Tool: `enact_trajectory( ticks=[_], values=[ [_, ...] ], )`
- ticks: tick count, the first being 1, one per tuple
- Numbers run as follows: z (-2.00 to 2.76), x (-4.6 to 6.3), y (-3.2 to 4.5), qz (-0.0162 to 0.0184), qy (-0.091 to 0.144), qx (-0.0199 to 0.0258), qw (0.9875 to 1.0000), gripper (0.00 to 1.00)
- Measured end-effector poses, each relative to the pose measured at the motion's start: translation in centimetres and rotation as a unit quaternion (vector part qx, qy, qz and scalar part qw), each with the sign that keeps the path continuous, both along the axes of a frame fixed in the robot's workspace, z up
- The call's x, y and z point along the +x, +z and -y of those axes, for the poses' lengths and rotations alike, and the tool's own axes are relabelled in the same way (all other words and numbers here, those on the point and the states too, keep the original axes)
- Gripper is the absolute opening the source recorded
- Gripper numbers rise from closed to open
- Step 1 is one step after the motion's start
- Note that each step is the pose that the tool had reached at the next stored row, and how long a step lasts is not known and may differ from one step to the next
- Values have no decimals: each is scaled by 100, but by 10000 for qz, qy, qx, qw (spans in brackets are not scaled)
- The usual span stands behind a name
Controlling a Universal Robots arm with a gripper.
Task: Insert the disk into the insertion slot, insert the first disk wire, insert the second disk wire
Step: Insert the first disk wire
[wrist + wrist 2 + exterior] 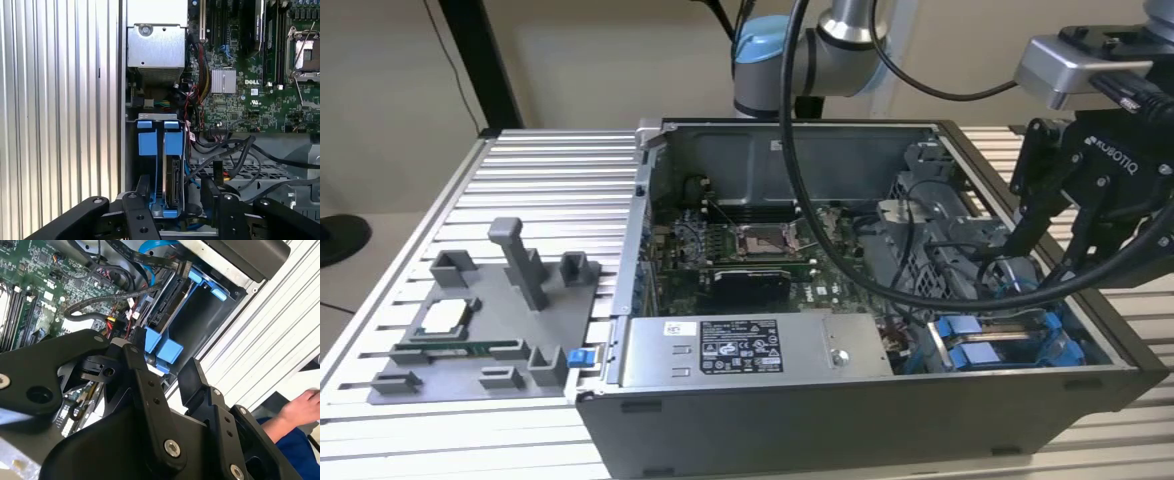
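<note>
We recorded one ribbed aluminium desk (pixel 547 180) set against a plain beige wall, with one black post (pixel 480 60) standing behind it. On the desk stood one open computer case (pixel 854 420) and, at the exterior view's left, one grey fixture tray (pixel 507 320). One arm (pixel 781 50) stood over the case.

The tool (pixel 175 200) hung low over the case corner at the exterior view's right. Its two fingers (pixel 137 215) were spread apart and gripped nothing (one finger lay just beside the blue carrier, the other stood clear of it).

Between the fingers stood one disk (pixel 172 175), on edge in its blue carrier and seated in the insertion slot (pixel 1047 345). Two blue tabs (pixel 150 140) showed at its far end.

In the second wrist view, one person's hand (pixel 302 405) showed beyond the desk edge.
</note>
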State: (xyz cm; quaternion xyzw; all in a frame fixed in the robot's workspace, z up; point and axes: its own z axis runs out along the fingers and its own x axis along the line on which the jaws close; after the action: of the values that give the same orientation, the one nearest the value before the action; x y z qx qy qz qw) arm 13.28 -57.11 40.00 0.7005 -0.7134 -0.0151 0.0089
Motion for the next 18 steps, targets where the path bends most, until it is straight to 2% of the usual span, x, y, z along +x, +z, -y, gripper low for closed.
enact_trajectory(
  ticks=[6,7,10,12,13,14,18],
  values=[
    [-6,0,7,0,0,-1,10000,100],
    [-18,0,6,0,0,0,10000,100],
    [-98,-1,6,0,0,2,10000,100],
    [-129,-2,6,0,0,26,10000,100],
    [-137,-2,6,0,0,55,10000,100],
    [-144,-3,5,0,0,103,9999,100],
    [-147,-4,5,0,-4,461,9989,100]
  ],
)
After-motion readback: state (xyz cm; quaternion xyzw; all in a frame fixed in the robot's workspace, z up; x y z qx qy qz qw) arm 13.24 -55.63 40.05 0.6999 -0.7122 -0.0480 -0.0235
